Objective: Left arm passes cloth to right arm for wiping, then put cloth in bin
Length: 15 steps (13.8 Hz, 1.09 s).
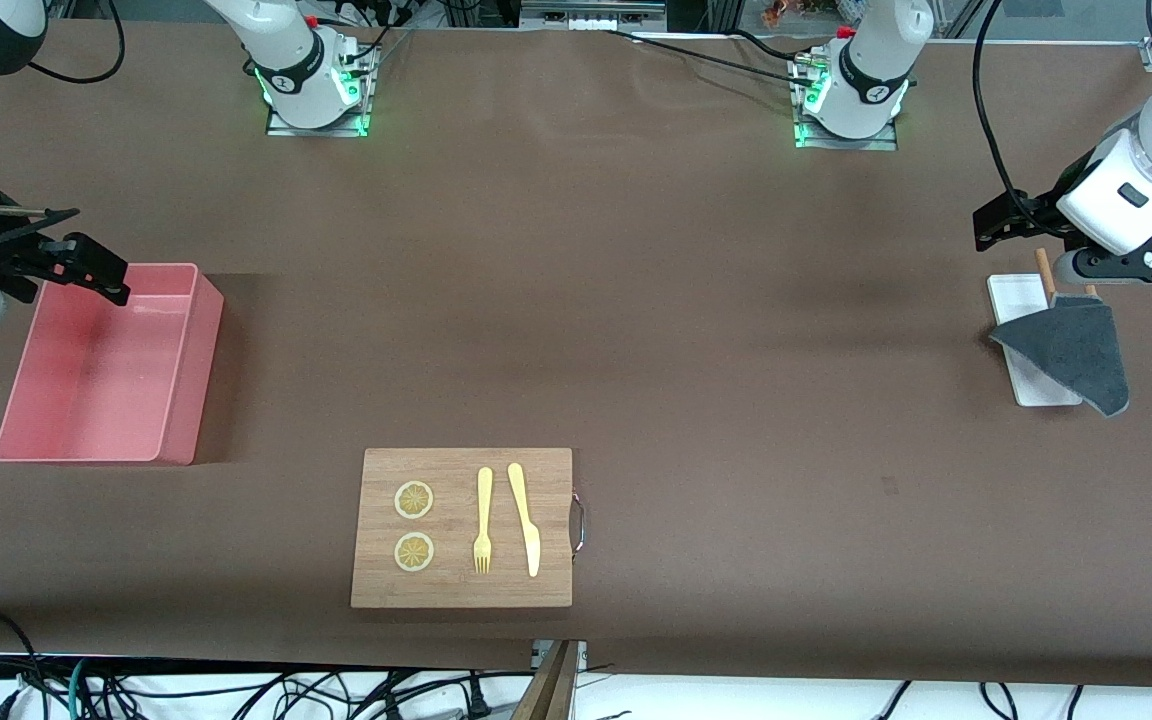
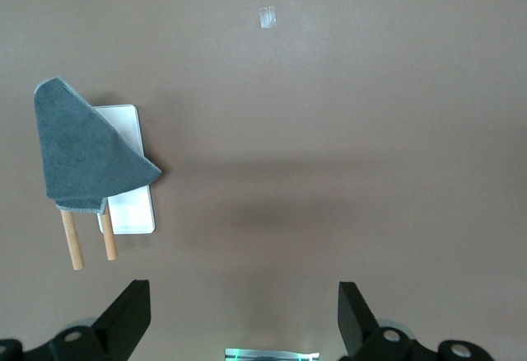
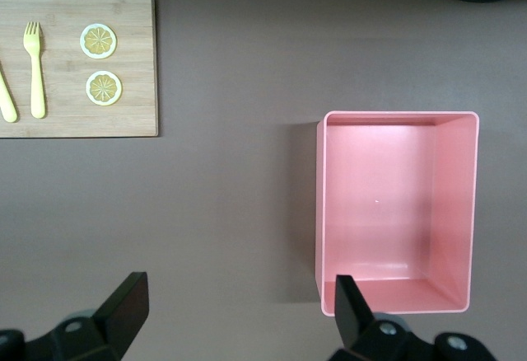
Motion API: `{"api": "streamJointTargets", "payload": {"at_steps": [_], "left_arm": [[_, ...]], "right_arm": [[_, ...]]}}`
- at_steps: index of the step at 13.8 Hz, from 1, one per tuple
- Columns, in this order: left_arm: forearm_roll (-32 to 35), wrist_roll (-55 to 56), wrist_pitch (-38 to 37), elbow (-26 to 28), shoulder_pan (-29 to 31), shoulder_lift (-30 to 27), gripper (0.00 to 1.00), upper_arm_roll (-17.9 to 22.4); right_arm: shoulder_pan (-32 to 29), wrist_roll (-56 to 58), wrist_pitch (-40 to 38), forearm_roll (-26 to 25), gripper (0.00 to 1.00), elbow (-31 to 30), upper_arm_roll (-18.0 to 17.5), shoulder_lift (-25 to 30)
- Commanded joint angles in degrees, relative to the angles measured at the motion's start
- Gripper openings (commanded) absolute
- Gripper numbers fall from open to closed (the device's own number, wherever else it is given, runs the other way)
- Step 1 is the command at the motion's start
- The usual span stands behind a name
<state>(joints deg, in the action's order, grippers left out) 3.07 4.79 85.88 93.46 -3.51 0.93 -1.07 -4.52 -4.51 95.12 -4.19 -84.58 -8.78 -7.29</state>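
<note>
Hovering over the worktop [image 1: 696, 330] at the left arm's end, the left tool [image 2: 244, 316] has its fingers spread wide and grips nothing. The cloth [image 1: 1071, 348] lies draped over a white tray [image 1: 1026, 340] and two wooden rods [image 2: 90, 241] just beside that tool. The right tool [image 3: 235, 316], likewise spread wide and holding nothing, hangs at the rim of the bin [image 1: 111, 360] at the right arm's end. A wooden board [image 1: 463, 527], nearer the front camera, carries a fork [image 1: 483, 520], a knife [image 1: 525, 518] and two lemon slices [image 1: 414, 500].
</note>
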Motion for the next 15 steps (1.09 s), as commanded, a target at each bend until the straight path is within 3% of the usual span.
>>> {"api": "streamJointTargets", "payload": {"at_steps": [1,15], "left_arm": [[-1.5,0.5,-0.1,1.9,0.2,-2.7,1.0,-0.2],[-1.2,0.2,0.0,0.9,0.3,-1.7,1.0,-0.1]], "right_arm": [[-0.4,-0.5,0.1,0.0,1.0,0.2,-0.3,0.0],[-0.4,-0.5,0.2,0.1,1.0,0.3,-0.3,-0.1]]}}
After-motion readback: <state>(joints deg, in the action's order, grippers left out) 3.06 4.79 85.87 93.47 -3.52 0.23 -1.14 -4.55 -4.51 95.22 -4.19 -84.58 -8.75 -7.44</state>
